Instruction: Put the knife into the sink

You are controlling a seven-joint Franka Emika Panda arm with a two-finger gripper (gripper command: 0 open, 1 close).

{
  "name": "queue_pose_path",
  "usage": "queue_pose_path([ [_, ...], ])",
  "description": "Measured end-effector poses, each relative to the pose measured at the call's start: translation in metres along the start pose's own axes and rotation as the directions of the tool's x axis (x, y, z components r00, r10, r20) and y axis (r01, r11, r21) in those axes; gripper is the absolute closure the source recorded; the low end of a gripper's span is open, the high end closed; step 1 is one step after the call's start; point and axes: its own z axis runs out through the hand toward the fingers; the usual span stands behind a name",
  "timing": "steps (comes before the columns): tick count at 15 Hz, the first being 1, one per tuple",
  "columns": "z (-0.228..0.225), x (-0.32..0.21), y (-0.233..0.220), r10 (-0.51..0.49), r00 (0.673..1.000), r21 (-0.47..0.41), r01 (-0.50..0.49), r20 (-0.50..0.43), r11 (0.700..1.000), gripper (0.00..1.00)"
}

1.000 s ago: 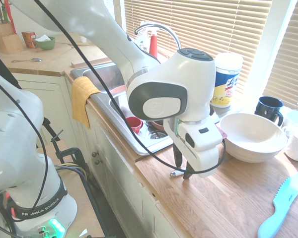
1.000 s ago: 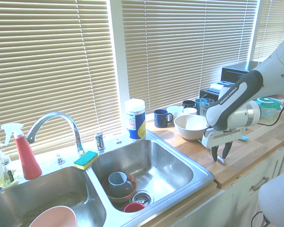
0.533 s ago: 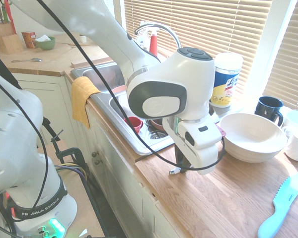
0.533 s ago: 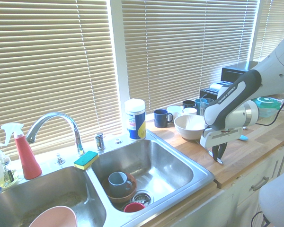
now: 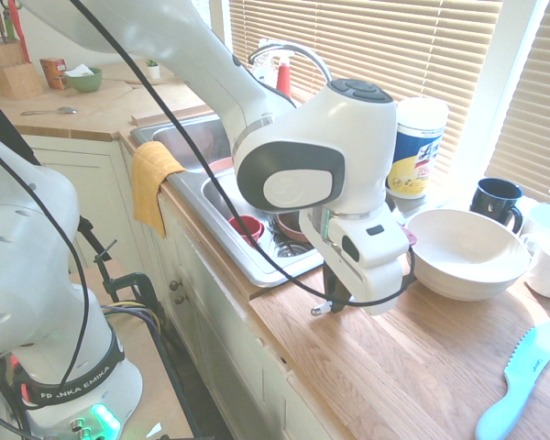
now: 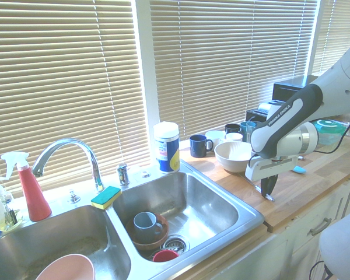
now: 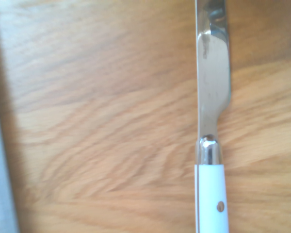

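Observation:
The knife (image 7: 211, 194) has a white handle and a short shiny blade, and in the wrist view it lies along the wooden counter. My gripper (image 5: 337, 295) stands over the counter just right of the sink (image 5: 257, 268), shut on the knife. A silver end of the knife (image 5: 320, 310) pokes out below the fingers, close to the wood. From the other side, the gripper (image 6: 268, 189) hangs near the right-hand basin's corner of the sink (image 6: 248, 217), again with the knife's tip (image 6: 270, 198) under it.
A white bowl (image 5: 463, 252) sits just behind the gripper, with mugs (image 5: 497, 200) and a wipes canister (image 5: 417, 147) further back. A teal serrated knife (image 5: 522, 376) lies at the counter's right. The right basin holds a blue mug (image 6: 147, 223) and a red cup (image 5: 247, 227). A yellow cloth (image 5: 151, 179) hangs over the sink's front.
The fingers, open around the knife a second ago, have closed on it. The hand has since shifted slightly up and toward the sink.

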Motion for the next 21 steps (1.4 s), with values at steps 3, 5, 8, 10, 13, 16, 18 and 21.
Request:
queue_pose_path([
  [3, -0.026, -0.015, -0.010, -0.036, 0.999, 0.011, 0.036, 0.003, 0.999, 1.00],
  [5, -0.037, -0.027, -0.021, -0.064, 0.998, 0.020, 0.064, 0.007, 0.998, 1.00],
  [8, -0.049, -0.048, -0.038, -0.105, 0.994, 0.025, 0.104, 0.018, 0.994, 1.00],
  [10, -0.058, -0.061, -0.049, -0.126, 0.992, 0.028, 0.126, 0.013, 0.992, 1.00],
  [13, -0.067, -0.091, -0.072, -0.164, 0.986, 0.019, 0.164, 0.002, 0.986, 1.00],
  [16, -0.067, -0.133, -0.103, -0.208, 0.978, 0.001, 0.208, -0.003, 0.978, 1.00],
  [18, -0.065, -0.165, -0.122, -0.235, 0.972, -0.012, 0.234, -0.014, 0.972, 1.00],
  [21, -0.056, -0.206, -0.146, -0.243, 0.969, -0.014, 0.243, -0.042, 0.970, 1.00],
])
